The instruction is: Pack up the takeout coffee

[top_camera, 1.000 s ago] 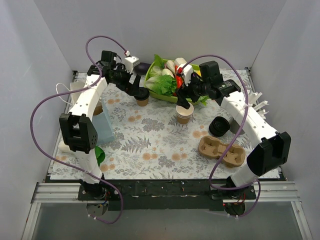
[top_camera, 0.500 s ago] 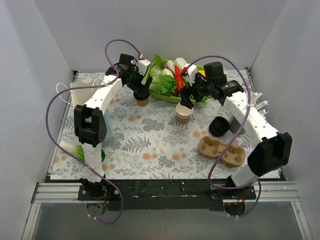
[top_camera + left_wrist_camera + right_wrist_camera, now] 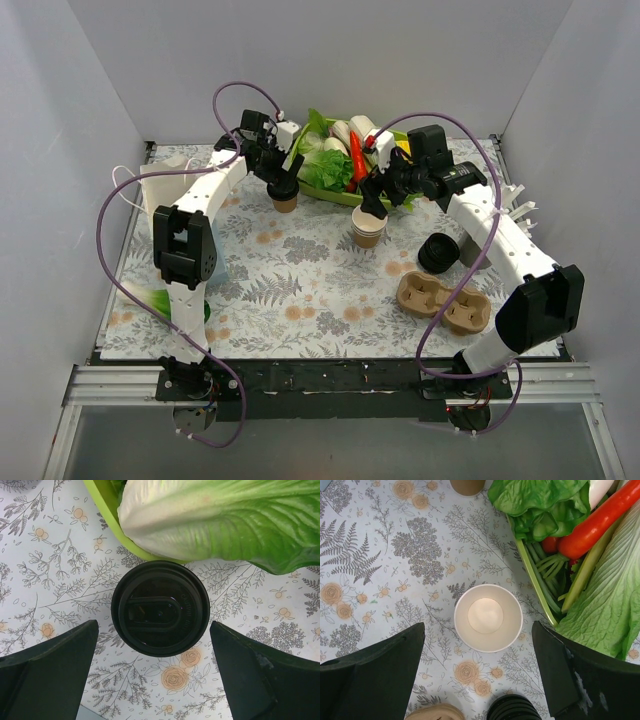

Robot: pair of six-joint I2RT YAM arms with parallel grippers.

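The takeout coffee [image 3: 285, 197], a tan cup with a black lid [image 3: 160, 608], stands on the floral cloth just in front of the green tray. My left gripper [image 3: 279, 172] hovers straight above it, open and empty, with its fingers [image 3: 60, 665] apart on either side of the lid. My right gripper [image 3: 373, 198] is open and empty above a stack of like tan cups with no lids [image 3: 368, 231]. The top cup shows white inside in the right wrist view [image 3: 488, 617], between the spread fingers [image 3: 375, 670].
A green tray [image 3: 333, 196] of lettuce, chilli and other vegetables sits at the back. A stack of black lids [image 3: 437, 253] and a cardboard cup carrier [image 3: 445, 302] lie at the right. A pale blue bag [image 3: 214, 268] lies at the left, mostly behind my left arm.
My left arm has swung down and rightward, bringing its gripper over the lidded cup. The right arm and the cups have hardly moved.
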